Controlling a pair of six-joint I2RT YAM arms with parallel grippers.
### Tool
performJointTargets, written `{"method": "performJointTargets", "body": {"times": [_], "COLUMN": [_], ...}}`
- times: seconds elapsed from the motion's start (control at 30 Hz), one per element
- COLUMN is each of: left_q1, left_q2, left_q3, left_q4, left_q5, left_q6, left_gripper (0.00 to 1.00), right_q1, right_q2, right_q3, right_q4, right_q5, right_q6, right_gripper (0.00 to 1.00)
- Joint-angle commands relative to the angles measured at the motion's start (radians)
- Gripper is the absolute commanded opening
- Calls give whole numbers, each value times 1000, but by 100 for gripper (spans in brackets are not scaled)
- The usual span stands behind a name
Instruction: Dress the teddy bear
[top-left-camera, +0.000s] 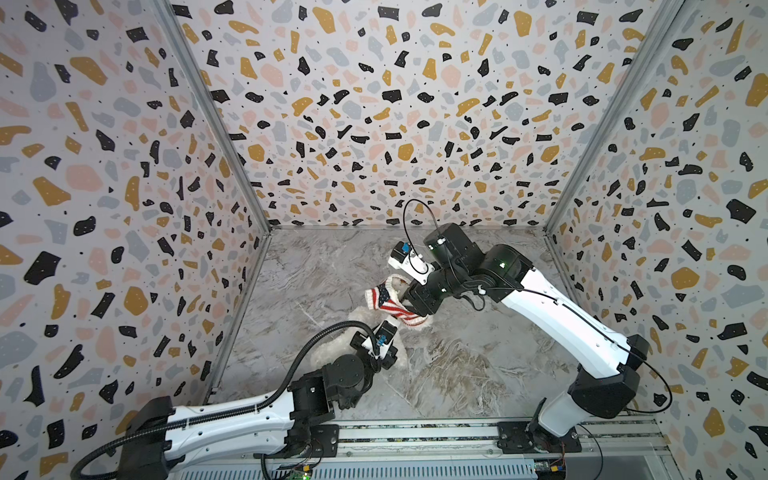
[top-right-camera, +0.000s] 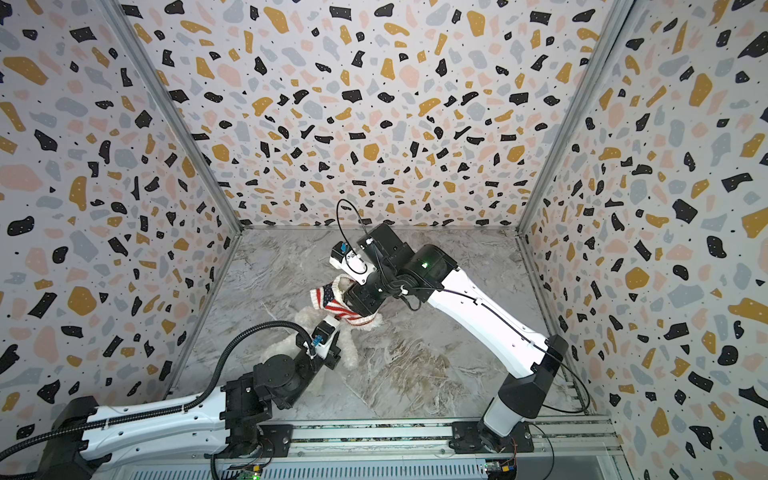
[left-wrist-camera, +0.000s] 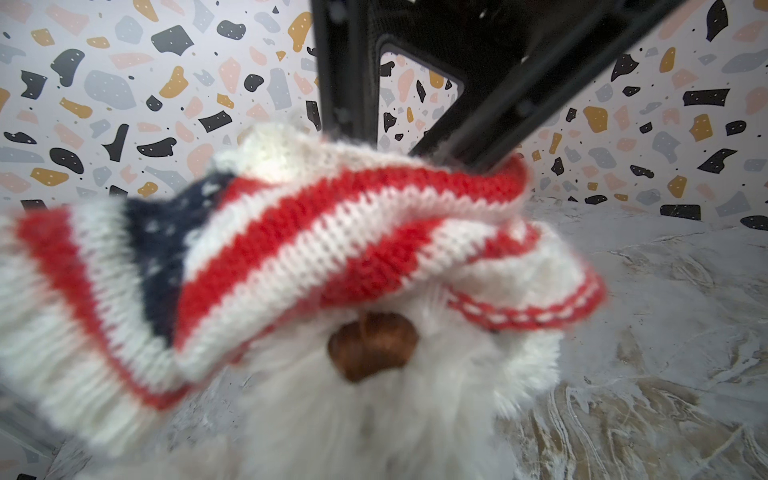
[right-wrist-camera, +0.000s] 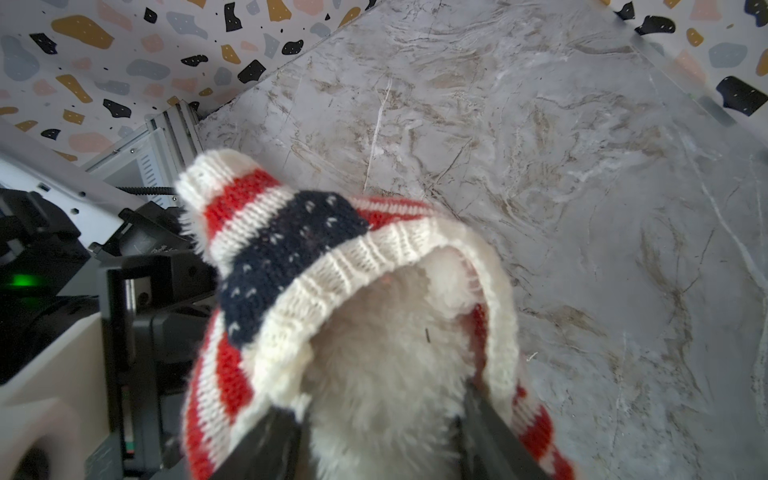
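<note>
The teddy bear (top-left-camera: 328, 353) is held up above the marble floor in both top views, white and fluffy. A red-and-white striped knit top (top-left-camera: 388, 301) with a navy starred patch sits over its head. My left gripper (top-left-camera: 392, 324) is shut on the teddy bear's body just below the top; its fingers are buried in fur (left-wrist-camera: 374, 415) in the left wrist view, where a brown nose (left-wrist-camera: 372, 347) shows under the hem. My right gripper (right-wrist-camera: 378, 432) is open inside the top's ribbed opening (right-wrist-camera: 374, 257). Its fingers (right-wrist-camera: 270, 440) are spread against the knit, with the bear's fur (right-wrist-camera: 386, 353) between them.
Terrazzo-patterned walls (top-left-camera: 374, 104) close in the marble floor (top-left-camera: 478, 365) on three sides. A metal rail (top-left-camera: 415, 436) carrying both arm bases runs along the front edge. The left arm's black wrist (right-wrist-camera: 50, 266) stands close beside the knit top.
</note>
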Motion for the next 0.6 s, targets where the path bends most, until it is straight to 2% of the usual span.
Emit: {"method": "performJointTargets", "body": {"times": [0.0,0.23,0.57], "left_q1": [-11,-10,-11], "left_q2": [-25,-13,-18], "left_q3": [-6,-16,-39], "left_q4": [93,113,108], "left_q5": [-22,-59,-93], "left_q6": [21,7,-20], "left_gripper": [0,0,0], "right_q1": [1,2,14], "right_q2": [-7,-32,-72], "right_q3": [-23,-82,-157], "right_q4": [-1,12,50], "right_q5": [-63,-124,-155], "right_q6": [-13,-34,-48], "right_gripper": [56,39,20]}}
